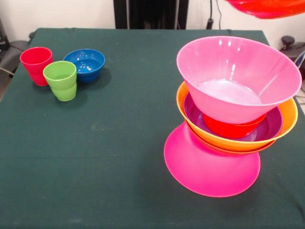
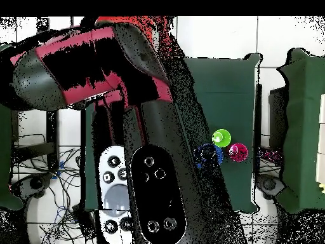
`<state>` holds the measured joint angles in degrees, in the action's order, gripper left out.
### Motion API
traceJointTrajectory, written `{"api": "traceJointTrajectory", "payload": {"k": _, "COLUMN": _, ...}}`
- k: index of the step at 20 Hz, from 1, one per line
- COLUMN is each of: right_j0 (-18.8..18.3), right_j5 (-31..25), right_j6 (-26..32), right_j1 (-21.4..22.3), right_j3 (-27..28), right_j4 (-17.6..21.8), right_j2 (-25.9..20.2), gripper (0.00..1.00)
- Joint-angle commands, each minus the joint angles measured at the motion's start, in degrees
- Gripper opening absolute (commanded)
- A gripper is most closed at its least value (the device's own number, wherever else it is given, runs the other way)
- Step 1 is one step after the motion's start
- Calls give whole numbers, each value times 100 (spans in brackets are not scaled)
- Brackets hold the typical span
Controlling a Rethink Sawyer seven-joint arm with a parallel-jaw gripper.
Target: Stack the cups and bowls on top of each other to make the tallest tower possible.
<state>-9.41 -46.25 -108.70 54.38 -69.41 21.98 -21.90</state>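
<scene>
Glossy round bowls nest in the tower [image 1: 233, 119]; ribbed green cup [image 1: 60, 80] apart; pincer unseen

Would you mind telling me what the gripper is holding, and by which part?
It is holding the red-orange bowl at the top edge, but by which part cannot be told: the hold is out of view.

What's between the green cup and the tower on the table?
Nothing: in the front view only bare green tablecloth lies between the green cup and the tower.
</scene>
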Motion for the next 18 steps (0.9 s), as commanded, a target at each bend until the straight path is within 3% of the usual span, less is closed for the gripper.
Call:
{"api": "traceJointTrajectory", "payload": {"k": 1, "right_j0": 213, "right_j5": 467, "right_j6": -1119, "right_j1": -351, "right_j3": -821, "right_j4": 312, "right_j2": 510, "gripper": 0}}
{"api": "traceJointTrajectory", "payload": {"k": 18, "right_j0": 545, "right_j5": 1291, "right_j6": -1246, "right_j1": -750, "right_j3": -933, "right_j4": 153, "right_j2": 1053, "gripper": 0}}
